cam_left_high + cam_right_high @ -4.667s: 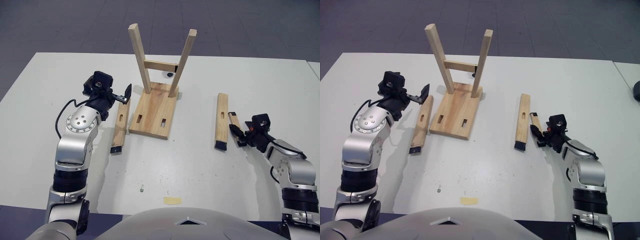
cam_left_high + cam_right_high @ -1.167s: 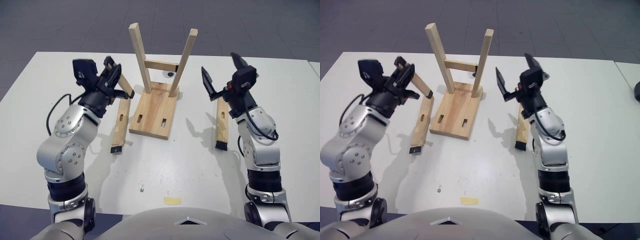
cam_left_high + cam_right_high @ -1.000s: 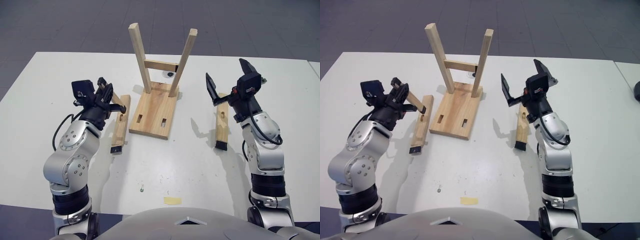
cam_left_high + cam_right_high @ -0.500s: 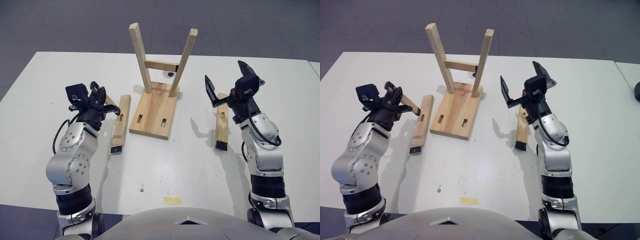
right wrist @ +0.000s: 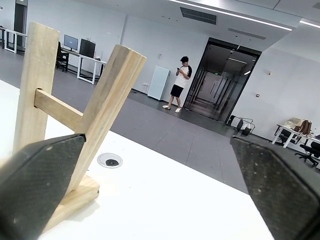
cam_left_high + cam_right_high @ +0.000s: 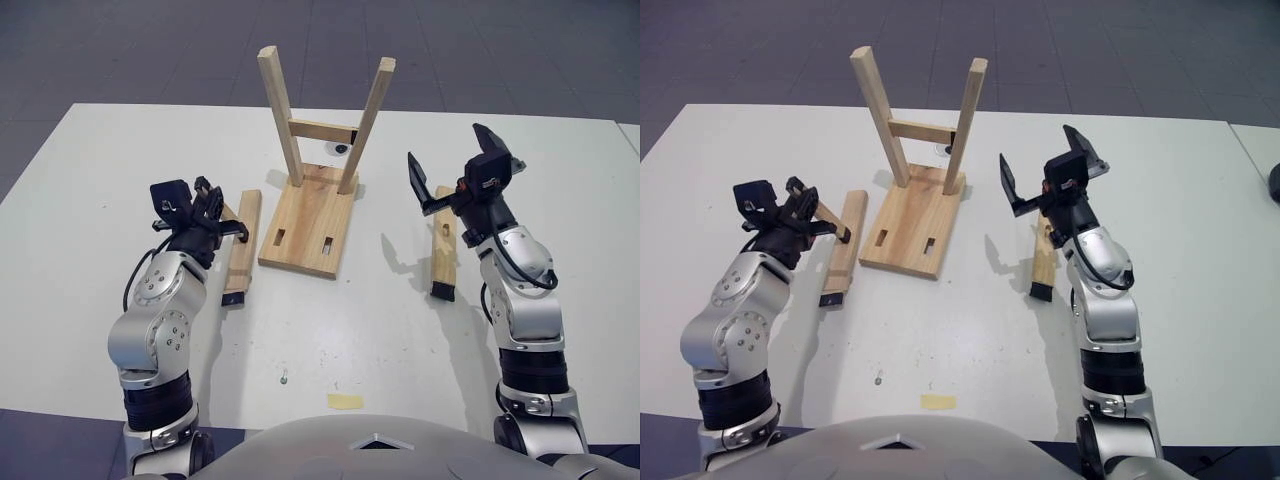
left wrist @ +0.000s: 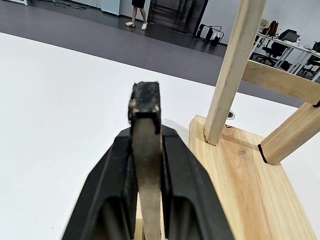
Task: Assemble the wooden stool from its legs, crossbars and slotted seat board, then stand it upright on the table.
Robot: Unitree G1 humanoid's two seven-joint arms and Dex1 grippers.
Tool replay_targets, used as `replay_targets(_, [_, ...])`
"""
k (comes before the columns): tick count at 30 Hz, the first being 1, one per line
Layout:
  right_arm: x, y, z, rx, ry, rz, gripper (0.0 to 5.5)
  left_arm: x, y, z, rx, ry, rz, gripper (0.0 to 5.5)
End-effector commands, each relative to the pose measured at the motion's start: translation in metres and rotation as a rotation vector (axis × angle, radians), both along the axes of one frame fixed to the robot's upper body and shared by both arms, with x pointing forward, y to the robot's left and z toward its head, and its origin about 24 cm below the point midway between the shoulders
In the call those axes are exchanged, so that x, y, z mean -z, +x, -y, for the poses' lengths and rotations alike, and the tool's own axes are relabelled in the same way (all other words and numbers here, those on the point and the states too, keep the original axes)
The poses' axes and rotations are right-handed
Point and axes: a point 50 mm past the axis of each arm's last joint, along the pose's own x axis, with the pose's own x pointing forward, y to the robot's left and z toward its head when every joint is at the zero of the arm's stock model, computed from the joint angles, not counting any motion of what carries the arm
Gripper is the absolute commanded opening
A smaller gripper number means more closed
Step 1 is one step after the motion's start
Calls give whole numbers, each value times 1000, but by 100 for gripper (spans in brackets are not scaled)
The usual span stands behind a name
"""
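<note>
- Holding a short pale wooden crossbar with a dark tip (image 6: 832, 224), the left claw (image 7: 146, 136) is clamped on it from both sides. The bar juts out past the fingertips, angled down toward the white table (image 6: 100, 180).
- Just beyond the bar's tip, on the side toward the stool, lies a loose pale wooden leg with a dark foot pad (image 6: 240, 250). It lies flat, with its long axis running away from the robot. A slot cut in its upper face sits close to the bar's tip, though I cannot tell whether they touch.
- Past that leg from the left claw is the rectangular slotted wooden seat board (image 6: 300, 235). It lies flat, and two open slots show at its near end.
- At the board's far end, two upright wooden legs (image 6: 279, 115) (image 6: 366, 125) are already socketed in. A fitted crossbar (image 6: 320, 130) joins them.
- The right claw (image 6: 452, 165) is raised with its jaws spread wide and holds nothing.
- Below the right claw is the second loose wooden leg (image 6: 441, 255). It lies flat and its long axis runs back toward the robot.
- Judgement: about half built. The coming move turns on lining the held bar's end with the slot in the left leg. The left arm is the nearer one. The bar meets the leg crosswise, so a tilted entry could jam it.
</note>
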Motion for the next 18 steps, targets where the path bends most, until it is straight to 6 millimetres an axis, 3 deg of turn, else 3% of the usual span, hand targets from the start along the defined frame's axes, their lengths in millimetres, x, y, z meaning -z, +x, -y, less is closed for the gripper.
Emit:
replay_targets(1, [-2,2,-1,-3,3,1,540,3,1,-7,-16,32,-5,42])
replay_targets(9, [-5,5,-2,-4,6,9,540,19,4,1,52,77,-30,42])
replay_targets(18, [-8,6,0,1,18,10,540,68,-19,4,104,126,-163,42])
